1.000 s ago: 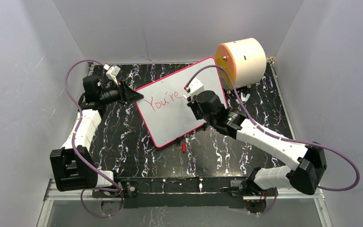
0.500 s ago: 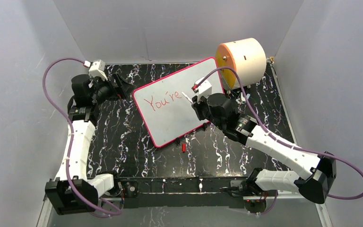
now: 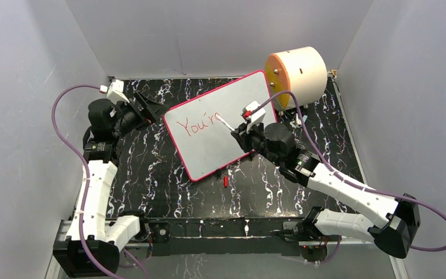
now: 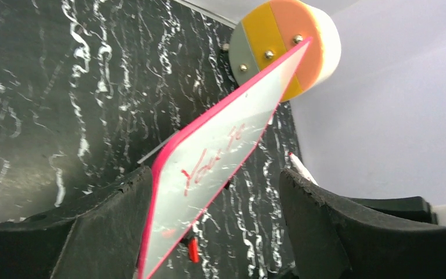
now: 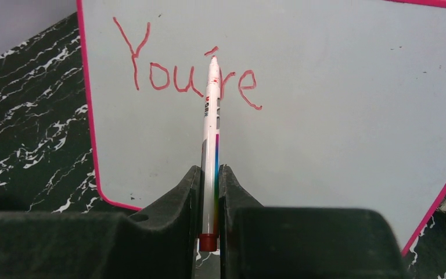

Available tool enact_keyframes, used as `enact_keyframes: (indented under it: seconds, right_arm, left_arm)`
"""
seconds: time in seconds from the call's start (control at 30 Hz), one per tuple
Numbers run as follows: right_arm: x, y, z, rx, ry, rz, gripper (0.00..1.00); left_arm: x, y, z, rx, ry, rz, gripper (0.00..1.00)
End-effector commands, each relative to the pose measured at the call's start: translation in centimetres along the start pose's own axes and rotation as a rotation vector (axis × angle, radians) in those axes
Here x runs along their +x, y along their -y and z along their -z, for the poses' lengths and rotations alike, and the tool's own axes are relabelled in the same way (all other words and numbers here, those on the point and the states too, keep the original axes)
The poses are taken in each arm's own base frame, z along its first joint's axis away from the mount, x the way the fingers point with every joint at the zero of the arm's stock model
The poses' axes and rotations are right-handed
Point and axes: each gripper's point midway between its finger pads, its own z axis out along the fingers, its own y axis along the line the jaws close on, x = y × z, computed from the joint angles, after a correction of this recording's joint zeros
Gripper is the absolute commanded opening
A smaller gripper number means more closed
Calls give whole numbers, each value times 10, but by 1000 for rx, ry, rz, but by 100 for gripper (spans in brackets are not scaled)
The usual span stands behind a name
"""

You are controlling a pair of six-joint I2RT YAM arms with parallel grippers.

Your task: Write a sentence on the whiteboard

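Two black fingers of the right gripper (image 5: 210, 174) are clamped on a slim white marker (image 5: 211, 133), its red end down between them and its tip pointing at the apostrophe of the sentence (image 5: 168, 75), of which only "You're" stands in red; whether the tip touches the board I cannot tell. The lettering sits in the upper left part of the whiteboard (image 5: 337, 116), whose pink frame runs down the left side of the wrist view. The left gripper (image 4: 215, 197) has its jaws wide apart, with the board's left corner between them; the pink edge lies just beside one finger, perhaps touching it. From above, the whiteboard lies skewed in the middle of the table (image 3: 151, 168), its far right corner near a cream cylinder (image 3: 302, 72) with an orange face in the table's far right corner. A small red cap (image 3: 225, 181) lies on the table just beside the board's near edge.
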Motion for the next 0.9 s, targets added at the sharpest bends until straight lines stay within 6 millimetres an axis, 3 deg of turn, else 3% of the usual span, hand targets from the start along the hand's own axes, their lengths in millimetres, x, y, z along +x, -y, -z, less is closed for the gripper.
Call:
enact_keyframes:
  seconds: [0.0,0.2,0.47,0.87]
  right_arm:
    - [-36,-9,8,-59,174,-33,0]
    - [-39,-18,12,-119,231,-48,0]
    - [-38,-23,16,-148,287,-63,0]
    - [-36,-28,16,-178,315,-64,0]
  left_arm:
    - [4,33,5,86,20,109,76]
    - [25,56,-1,167,25,208,76]
    - [59,86,-24,242,-3,278,72]
    - [95,108,-58,304,-25,367,56]
